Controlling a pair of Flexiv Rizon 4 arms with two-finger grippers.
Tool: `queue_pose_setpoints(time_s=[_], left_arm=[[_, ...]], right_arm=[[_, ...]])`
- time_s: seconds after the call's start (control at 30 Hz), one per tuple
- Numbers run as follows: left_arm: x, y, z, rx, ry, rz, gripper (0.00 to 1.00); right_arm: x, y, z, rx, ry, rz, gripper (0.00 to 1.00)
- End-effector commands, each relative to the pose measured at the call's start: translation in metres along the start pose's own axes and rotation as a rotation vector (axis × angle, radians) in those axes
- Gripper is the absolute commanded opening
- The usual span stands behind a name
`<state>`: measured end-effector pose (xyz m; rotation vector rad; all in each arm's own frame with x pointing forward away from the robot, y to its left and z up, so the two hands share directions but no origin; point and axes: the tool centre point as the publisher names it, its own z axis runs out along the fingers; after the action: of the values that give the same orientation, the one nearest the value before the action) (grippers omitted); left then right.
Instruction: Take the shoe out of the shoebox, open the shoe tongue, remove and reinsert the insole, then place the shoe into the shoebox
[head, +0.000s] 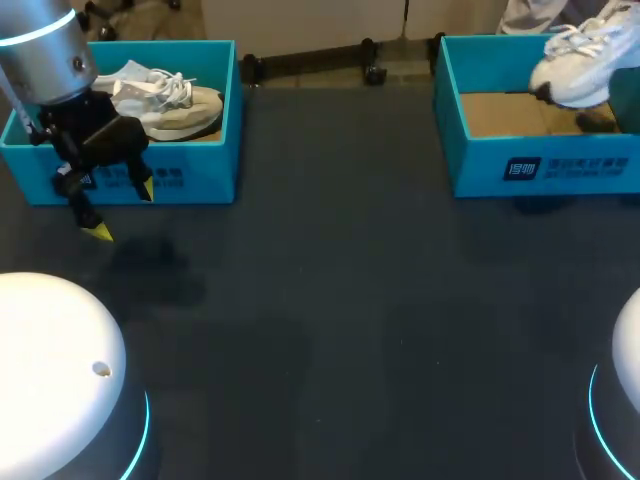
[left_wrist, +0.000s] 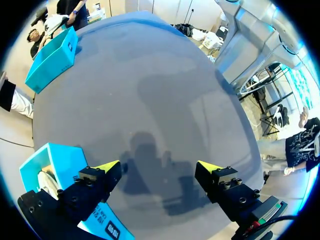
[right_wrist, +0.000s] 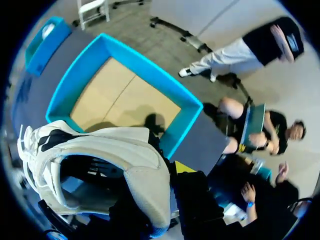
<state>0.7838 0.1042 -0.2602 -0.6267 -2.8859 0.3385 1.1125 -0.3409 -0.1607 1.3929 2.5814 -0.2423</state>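
Note:
A white sneaker (head: 578, 62) hangs above the right blue shoebox (head: 545, 165), whose brown cardboard floor (right_wrist: 120, 102) is bare. In the right wrist view my right gripper (right_wrist: 162, 172) is shut on the sneaker's heel collar (right_wrist: 145, 175). One yellow tip shows outside the heel; the other finger is hidden inside the shoe. In the head view the shoe covers that gripper. My left gripper (head: 123, 211) stands open and holds nothing, just in front of the left blue shoebox (head: 200, 160), which holds a beige and white shoe (head: 165, 100). From the left wrist, the left gripper (left_wrist: 159, 167) hovers over bare tabletop.
The dark table (head: 340, 300) stretches between the two boxes and toward the front. The left shoebox's corner (left_wrist: 55, 160) sits right beside the left gripper's finger. Two white arm bases (head: 55, 370) stand at the near corners.

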Motion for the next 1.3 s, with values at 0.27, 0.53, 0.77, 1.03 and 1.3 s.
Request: queue_pose_setpoints(time_s=[0.27,0.53,0.77,1.03,1.3], left_arm=[[0.000,0.000,0.000,-0.002,0.001,0.000,1.00],[0.000,0.000,0.000,-0.002,0.001,0.000,1.00],[0.000,0.000,0.000,-0.002,0.001,0.000,1.00],[0.000,0.000,0.000,-0.002,0.001,0.000,1.00],[0.000,0.000,0.000,-0.002,0.001,0.000,1.00]], right_arm=[[-0.005,0.004,-0.002,0.032,0.092,0.230,0.00],[0.009,-0.005,0.003,0.048,0.087,0.342,0.00],[0.024,-0.014,0.008,0.052,0.084,0.471,0.00],[0.028,-0.015,0.009,0.071,0.061,0.531,0.00],[0.031,-0.016,0.013,0.060,0.062,0.576,0.00]])
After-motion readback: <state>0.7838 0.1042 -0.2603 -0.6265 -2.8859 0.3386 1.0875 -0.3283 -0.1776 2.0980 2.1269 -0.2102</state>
